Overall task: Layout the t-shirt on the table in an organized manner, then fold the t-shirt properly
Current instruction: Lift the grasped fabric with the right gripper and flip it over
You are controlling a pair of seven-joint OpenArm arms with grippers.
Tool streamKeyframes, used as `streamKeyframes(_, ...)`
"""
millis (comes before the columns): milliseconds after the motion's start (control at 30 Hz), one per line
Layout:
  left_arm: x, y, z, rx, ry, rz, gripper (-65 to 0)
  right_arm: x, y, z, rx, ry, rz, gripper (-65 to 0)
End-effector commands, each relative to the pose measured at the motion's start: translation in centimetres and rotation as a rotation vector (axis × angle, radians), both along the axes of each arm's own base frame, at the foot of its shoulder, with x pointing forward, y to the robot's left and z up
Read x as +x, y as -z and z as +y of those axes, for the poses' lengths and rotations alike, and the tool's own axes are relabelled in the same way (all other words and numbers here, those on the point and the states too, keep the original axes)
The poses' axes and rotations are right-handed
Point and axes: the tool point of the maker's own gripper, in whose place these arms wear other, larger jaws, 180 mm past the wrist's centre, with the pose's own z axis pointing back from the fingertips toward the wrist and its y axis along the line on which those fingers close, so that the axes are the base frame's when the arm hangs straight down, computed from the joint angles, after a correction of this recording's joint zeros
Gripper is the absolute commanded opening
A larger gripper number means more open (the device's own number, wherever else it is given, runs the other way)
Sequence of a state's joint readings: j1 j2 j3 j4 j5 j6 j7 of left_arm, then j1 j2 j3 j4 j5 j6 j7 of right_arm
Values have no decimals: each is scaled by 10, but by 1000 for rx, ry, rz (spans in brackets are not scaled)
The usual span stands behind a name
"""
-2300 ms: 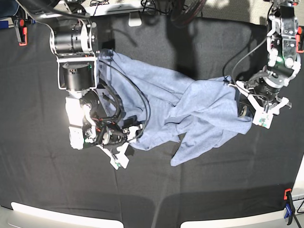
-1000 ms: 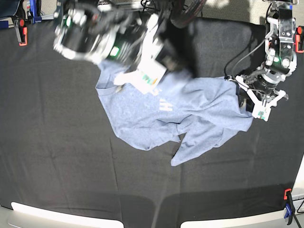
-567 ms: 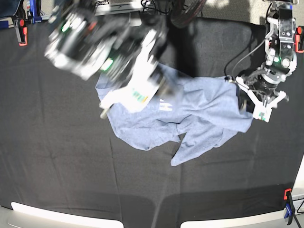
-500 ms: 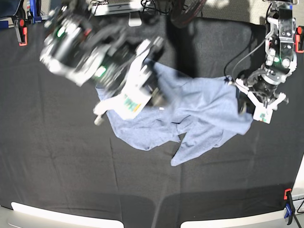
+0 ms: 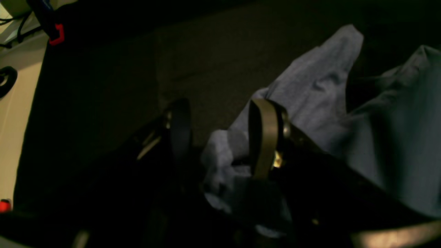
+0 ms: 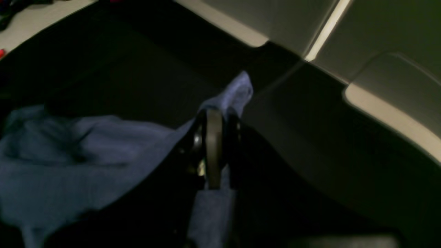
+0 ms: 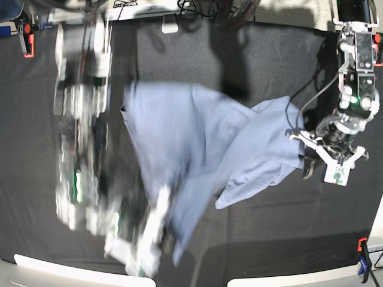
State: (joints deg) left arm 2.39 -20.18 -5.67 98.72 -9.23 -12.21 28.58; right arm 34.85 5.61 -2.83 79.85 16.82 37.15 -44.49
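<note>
T-shirt stretched out across the desk, only the right arm holding it

The t-shirt (image 7: 197,143) is spread rumpled mid-desk (image 7: 269,239). The right gripper (image 6: 213,117), a blur in the base view, is pressed together pinching one edge; the left gripper (image 5: 220,134) has its jaws spread, with nothing between them.

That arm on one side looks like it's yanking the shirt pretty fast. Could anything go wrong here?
Possibly. The right gripper pinches only a small tip of the t-shirt, so a fast pull might slip it free. The left gripper stands open with nothing between its fingers, so that end seems unheld and could drag across the table. The shirt is still bunched and folded over itself, so it may land crumpled.
</note>
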Motion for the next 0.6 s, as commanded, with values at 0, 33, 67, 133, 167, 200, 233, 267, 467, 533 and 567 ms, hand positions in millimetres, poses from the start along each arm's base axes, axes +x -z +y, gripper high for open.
streamKeyframes(0, 6, -15, 3, 3, 0, -48, -396, 21, -34, -2, 39, 14, -73, -650)
streamKeyframes(33, 6, -14, 3, 4, -1, -43, -396, 37, -39, -6, 47, 32, -78, -650)
streamKeyframes(67, 5, -14, 3, 6, -2, -39, -396, 53, -46, -11, 59, 54, -89, -650)
streamKeyframes(133, 5, -12, 4, 8, -4, -26, -396, 81, -58, -22, 63, 112, -106, -650)
streamKeyframes(167, 4, -10, 4, 9, -4, -20, -396, 93, -65, -30, 58, 151, -117, -650)
streamKeyframes(200, 3, -10, 4, 8, -4, -18, -396, 105, -72, -39, 49, 199, -129, -650)
streamKeyframes(233, 3, -8, 4, 9, -4, -14, -396, 115, -82, -48, 45, 248, -147, -650)
streamKeyframes(267, 2, -7, 4, 10, -5, -9, -396, 123, -92, -55, 43, 287, -163, -650)
streamKeyframes(467, 0, -1, 5, 18, -10, 27, -396, 134, -134, -57, 60, 308, -249, -620)
streamKeyframes(533, -1, 0, 6, 19, -11, 35, -396, 134, -134, -56, 58, 307, -252, -477)
streamKeyframes(567, -1, 0, 6, 19, -11, 35, -396, 134, -133, -57, 55, 307, -253, -404)
